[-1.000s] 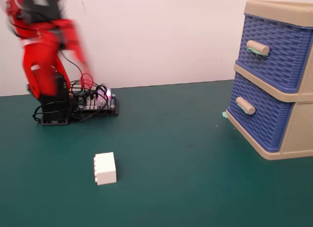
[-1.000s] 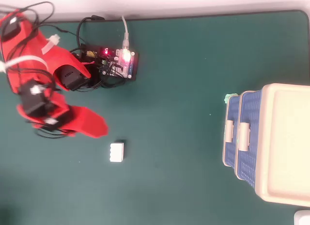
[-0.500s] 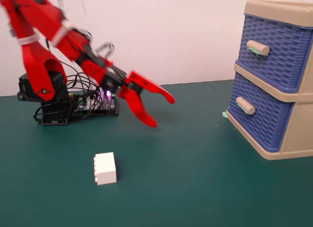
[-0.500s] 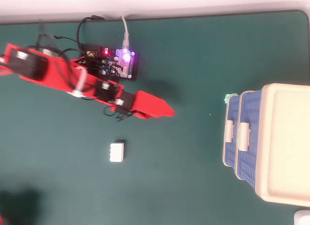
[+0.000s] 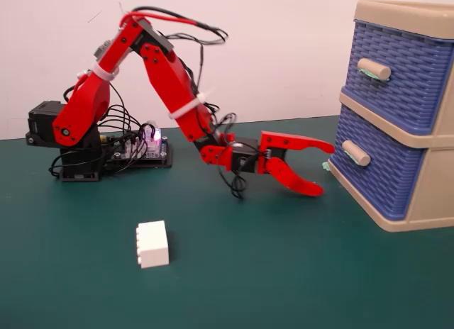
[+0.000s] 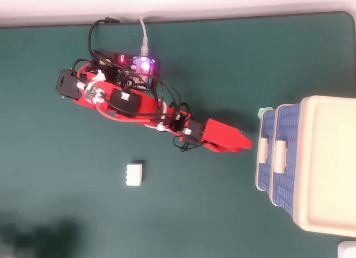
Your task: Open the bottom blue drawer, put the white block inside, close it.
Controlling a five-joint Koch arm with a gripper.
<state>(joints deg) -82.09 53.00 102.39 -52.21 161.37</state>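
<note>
From the fixed view I see my red arm (image 5: pixel 159 74) reaching out low to the right, with the gripper (image 5: pixel 323 169) spread wide, one jaw above the other, nothing between them. Its tips sit just left of the bottom blue drawer (image 5: pixel 379 169), near its beige handle (image 5: pixel 355 153) but apart from it. That drawer looks closed in the beige frame (image 5: pixel 425 187), as does the upper blue drawer (image 5: pixel 397 74). The white block (image 5: pixel 152 244) lies on the green surface (image 5: pixel 284 272), well apart from the gripper, toward the front left. A lit control board (image 5: pixel 145 148) with tangled wires sits by the arm's base.
</note>
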